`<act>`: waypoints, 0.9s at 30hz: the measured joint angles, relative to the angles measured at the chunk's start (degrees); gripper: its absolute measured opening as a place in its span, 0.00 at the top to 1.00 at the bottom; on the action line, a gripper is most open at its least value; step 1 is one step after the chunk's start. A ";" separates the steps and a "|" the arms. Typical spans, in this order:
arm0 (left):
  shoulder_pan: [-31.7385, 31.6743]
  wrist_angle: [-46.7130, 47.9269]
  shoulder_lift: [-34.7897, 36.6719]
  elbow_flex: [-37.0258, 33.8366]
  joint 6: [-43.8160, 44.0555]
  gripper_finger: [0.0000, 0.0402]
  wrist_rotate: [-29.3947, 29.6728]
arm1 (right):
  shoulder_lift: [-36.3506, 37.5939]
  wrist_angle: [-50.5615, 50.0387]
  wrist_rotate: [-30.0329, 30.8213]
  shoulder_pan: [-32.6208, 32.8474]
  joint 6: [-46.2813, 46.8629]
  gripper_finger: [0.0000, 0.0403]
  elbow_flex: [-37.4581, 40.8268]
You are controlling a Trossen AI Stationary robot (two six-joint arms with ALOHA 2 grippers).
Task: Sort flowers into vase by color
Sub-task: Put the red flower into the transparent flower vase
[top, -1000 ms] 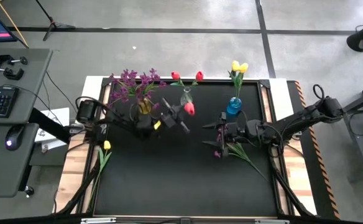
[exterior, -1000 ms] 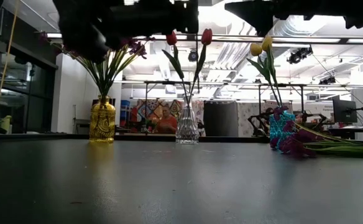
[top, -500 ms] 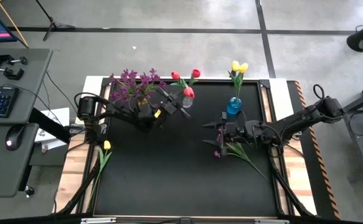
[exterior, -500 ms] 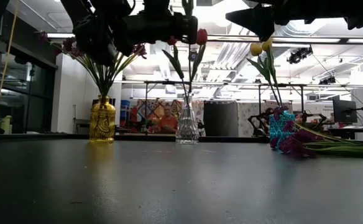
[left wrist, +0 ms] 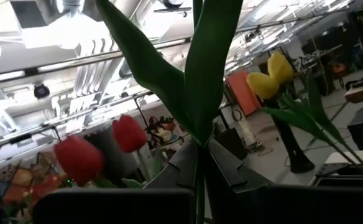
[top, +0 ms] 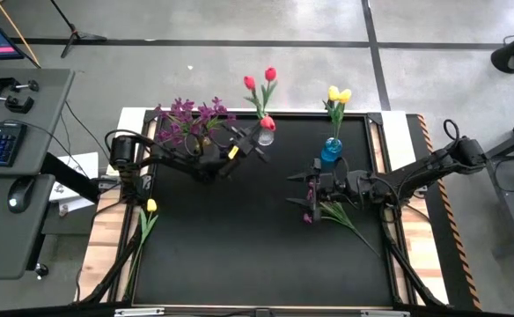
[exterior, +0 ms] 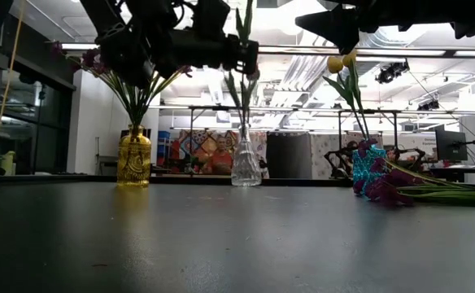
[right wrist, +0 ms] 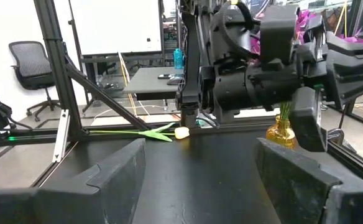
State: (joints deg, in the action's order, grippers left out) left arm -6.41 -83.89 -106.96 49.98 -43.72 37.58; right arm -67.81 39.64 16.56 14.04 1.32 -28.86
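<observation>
Left tool: the left tool [top: 259,141] is clamped on the green stem of a red tulip [top: 267,124], held above the clear vase at the desk's far edge; the wrist view shows the stem and broad smooth leaves [left wrist: 197,74] rising from between the dark fingers.
Clear vase: a ribbed glass vase [exterior: 245,163], narrow at the neck and flaring at the base, already holds two red tulips [top: 259,80] on long stems.
Yellow vase: a rounded amber glass vase [exterior: 134,158] near the far left corner carries bushy purple sprays [top: 187,119].
Blue vase: a small blue vase [top: 330,151] at the far edge, toward the right, holds two yellow tulips [top: 339,94].
Right tool: the right tool [top: 311,188] hovers with fingers spread just over a purple spray [top: 338,214] lying flat on the matte black desk [top: 239,246].
Loose flower: one yellow tulip [top: 150,210] lies at the desk's left edge.
</observation>
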 joint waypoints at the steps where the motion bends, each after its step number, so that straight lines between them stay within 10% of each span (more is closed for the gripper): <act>1: 0.02 0.16 0.00 0.00 0.12 1.00 -0.02 | 0.00 -0.02 -0.01 0.00 0.13 0.29 0.00; 27: 0.37 6.28 0.00 0.00 8.61 0.92 7.07 | -0.02 0.02 0.00 0.00 0.17 0.29 0.00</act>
State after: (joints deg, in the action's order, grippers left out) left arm -6.04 -77.61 -106.96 49.98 -35.10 44.65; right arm -67.83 39.66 16.56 14.04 1.50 -28.86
